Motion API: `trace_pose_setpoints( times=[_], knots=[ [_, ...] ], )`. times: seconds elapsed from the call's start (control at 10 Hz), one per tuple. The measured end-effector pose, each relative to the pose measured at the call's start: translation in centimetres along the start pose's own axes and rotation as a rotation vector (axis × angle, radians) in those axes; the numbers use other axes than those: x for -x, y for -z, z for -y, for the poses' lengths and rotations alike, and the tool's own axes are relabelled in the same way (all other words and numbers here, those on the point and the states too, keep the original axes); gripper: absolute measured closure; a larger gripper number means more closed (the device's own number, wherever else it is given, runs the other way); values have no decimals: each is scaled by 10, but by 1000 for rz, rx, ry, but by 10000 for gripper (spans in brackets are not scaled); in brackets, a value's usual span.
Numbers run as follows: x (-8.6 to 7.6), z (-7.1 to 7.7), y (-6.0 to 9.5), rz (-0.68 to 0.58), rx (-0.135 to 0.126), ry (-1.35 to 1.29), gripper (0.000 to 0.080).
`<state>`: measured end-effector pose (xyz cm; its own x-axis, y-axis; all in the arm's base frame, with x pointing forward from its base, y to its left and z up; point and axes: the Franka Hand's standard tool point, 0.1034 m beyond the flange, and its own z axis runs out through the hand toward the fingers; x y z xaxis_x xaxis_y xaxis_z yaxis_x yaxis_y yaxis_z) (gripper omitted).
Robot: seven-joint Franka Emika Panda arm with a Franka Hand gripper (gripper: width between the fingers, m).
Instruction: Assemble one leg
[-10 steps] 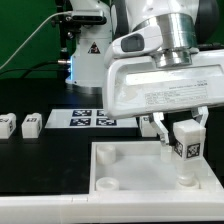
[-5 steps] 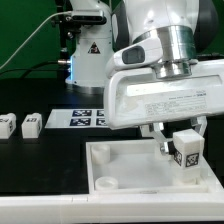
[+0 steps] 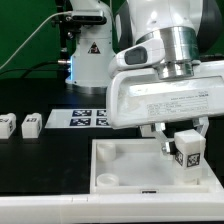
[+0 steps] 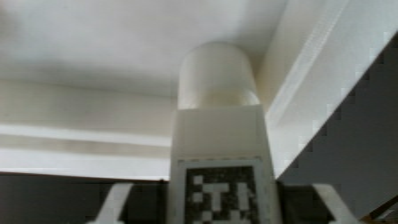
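Observation:
My gripper (image 3: 184, 142) is shut on a leg (image 3: 187, 155), a small white squarish post with a black-and-white tag on its face. It holds the leg upright over the right part of the large white square tray-like piece (image 3: 120, 160), the leg's lower end down at the tray's surface. In the wrist view the leg (image 4: 222, 110) runs straight out from between the fingers, tag side near the jaws, its rounded end against the tray's inner corner (image 4: 107, 60). Two more legs (image 3: 6, 124) (image 3: 31, 123) stand at the exterior view's left.
The marker board (image 3: 88, 119) lies behind the tray, in front of a white machine base (image 3: 88, 60). The tray has a round hole (image 3: 106, 182) at its near left corner. A black cable runs at the back left.
The gripper with the leg has moved slightly down and the tray has turned a little under it; since half a second ago almost nothing has moved.

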<state>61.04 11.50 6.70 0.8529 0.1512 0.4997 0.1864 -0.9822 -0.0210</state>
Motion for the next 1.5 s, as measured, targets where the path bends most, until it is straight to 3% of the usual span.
trace_pose_setpoints(
  times=[0.1,0.2,0.3,0.6,1.0,1.2,1.4,1.5],
  knots=[
    [0,0,0,0,0,0,505],
    [0,0,0,0,0,0,321],
    [0,0,0,0,0,0,209],
    [0,0,0,0,0,0,153],
    [0,0,0,0,0,0,151],
    [1,1,3,50,-7,1,151],
    [-9,1,16,67,-10,2,151],
    [-5,3,18,181,-26,0,151]
  ],
)
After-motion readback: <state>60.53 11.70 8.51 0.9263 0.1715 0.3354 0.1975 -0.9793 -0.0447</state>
